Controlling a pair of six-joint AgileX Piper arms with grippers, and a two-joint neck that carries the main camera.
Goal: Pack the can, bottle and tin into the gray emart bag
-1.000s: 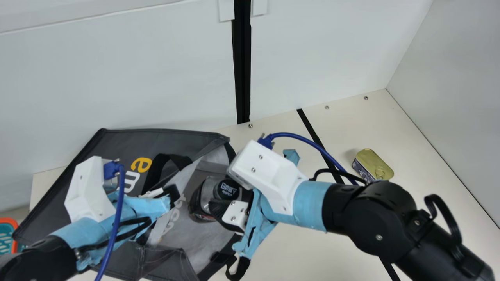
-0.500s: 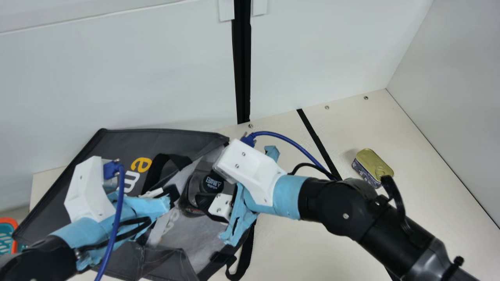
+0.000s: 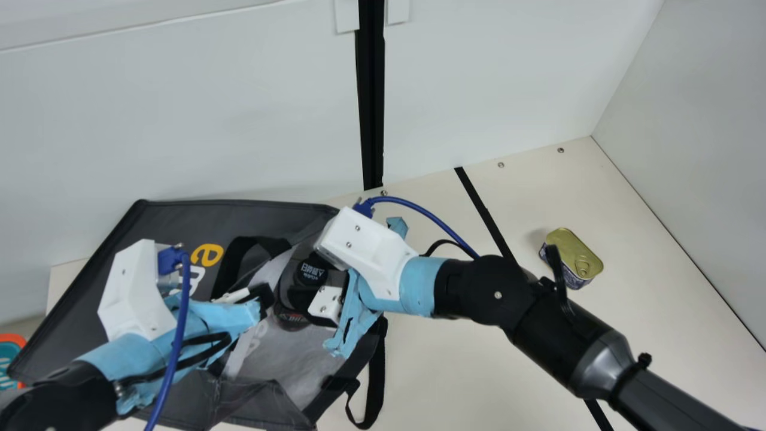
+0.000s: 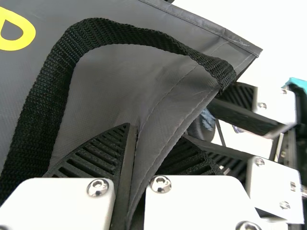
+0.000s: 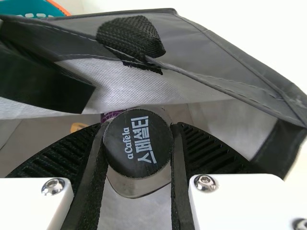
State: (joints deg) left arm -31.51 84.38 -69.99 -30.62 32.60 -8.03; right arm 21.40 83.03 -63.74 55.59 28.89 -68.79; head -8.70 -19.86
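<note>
The gray bag (image 3: 197,227) lies at the left of the main view, its mouth toward the right. My left gripper (image 3: 260,299) is at the mouth's edge; in the left wrist view the left gripper (image 4: 132,177) is shut on the bag's gray rim (image 4: 163,115). Inside the opening, my right gripper (image 3: 311,302) holds the dark bottle (image 3: 291,317) by its black cap; in the right wrist view the right gripper (image 5: 138,153) has a finger on each side of the bottle cap (image 5: 137,143). The gold-lidded tin (image 3: 573,254) rests on the table at the right.
A teal and orange basket (image 3: 15,356) stands at the left edge. White walls (image 3: 179,120) rise behind the table (image 3: 449,371). A black strap (image 3: 376,383) hangs from the bag's near right side. Something purple (image 5: 111,115) lies behind the bottle cap inside the bag.
My right gripper has moved left, deeper into the bag's mouth, with the bottle. The bag has shifted slightly left. The left arm has kept still.
</note>
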